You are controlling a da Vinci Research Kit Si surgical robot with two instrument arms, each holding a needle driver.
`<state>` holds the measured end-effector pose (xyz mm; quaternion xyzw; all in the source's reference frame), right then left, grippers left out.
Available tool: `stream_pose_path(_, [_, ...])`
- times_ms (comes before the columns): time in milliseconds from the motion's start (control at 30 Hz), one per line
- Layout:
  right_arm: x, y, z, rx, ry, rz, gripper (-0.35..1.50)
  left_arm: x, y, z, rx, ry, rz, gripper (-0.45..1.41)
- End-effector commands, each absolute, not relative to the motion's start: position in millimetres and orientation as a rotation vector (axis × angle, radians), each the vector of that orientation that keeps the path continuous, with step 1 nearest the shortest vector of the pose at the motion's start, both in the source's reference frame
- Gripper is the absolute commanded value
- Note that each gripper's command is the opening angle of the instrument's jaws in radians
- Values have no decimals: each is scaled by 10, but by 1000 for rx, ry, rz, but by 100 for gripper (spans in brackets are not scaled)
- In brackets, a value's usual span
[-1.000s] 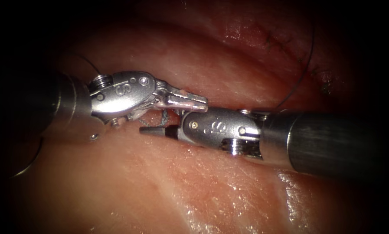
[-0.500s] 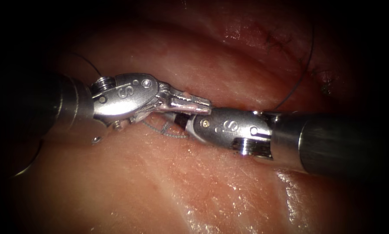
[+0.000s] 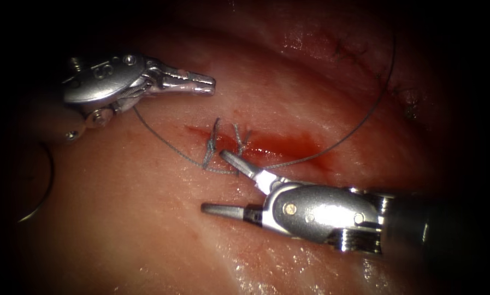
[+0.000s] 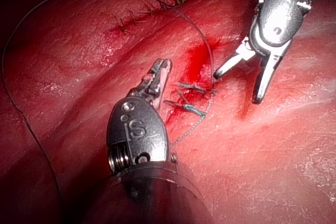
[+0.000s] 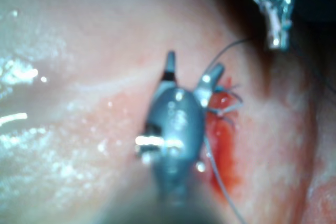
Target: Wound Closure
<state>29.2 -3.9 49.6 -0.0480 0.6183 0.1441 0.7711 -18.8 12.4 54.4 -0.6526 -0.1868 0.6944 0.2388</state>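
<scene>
Where the short cut [image 3: 196,130] crosses the glistening pink pork-belly tissue [image 3: 146,235], two grey-blue stitches [image 3: 212,146] span it side by side, and a smear of red fluid [image 3: 282,147] lies along the cut to their right. The left arm's silver needle driver [image 3: 194,83] hovers up and to the left of the stitches, clear of the tissue. Its jaws are pressed together with nothing seen between them, which the left wrist view [image 4: 160,70] shows too. The thin dark thread [image 3: 163,139] runs from the lower ends of the stitches up to the left and passes under that tool's wrist. Another length arcs from the stitches out to the right and up past a row of older dark stitches [image 3: 354,52].

The right arm's silver needle driver [image 3: 222,184] sits just below the cut with its jaws spread wide and gripping nothing. The tip of its upper jaw lies just beside the lower ends of the stitches, close to the thread; the right wrist view [image 5: 193,62] gives the same spread.

A dark curved arc, apparently the needle [image 3: 49,177], lies at the far left, well apart from the cut, and neither tool holds it. Whether any of it is in the tissue cannot be told.
</scene>
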Motion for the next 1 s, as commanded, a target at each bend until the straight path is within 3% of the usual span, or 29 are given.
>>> stream_pose_path(33, [286, -51, 498, -102, 1339, 320, 148, -189, 121, 555, -1780, -509, 1902, -45])
stream_pose_path(300, [225, -71, 472, -104, 1359, 354, 148, -170, 162, 596, -1761, -439, 1902, -45])
stream_pose_path(767, [240, -73, 483, -98, 1358, 408, 148, -168, 197, 719, -1565, -438, 1965, -45])
stream_pose_path(900, [248, -76, 486, -96, 1357, 418, 148, -174, 179, 756, -1446, -477, 1960, 66])
stream_pose_path(933, [249, -76, 487, -97, 1357, 417, 148, -174, 173, 762, -1425, -491, 1934, 83])
stream_pose_path(1000, [250, -77, 488, -96, 1360, 423, 148, -174, 165, 766, -1389, -517, 1908, 99])
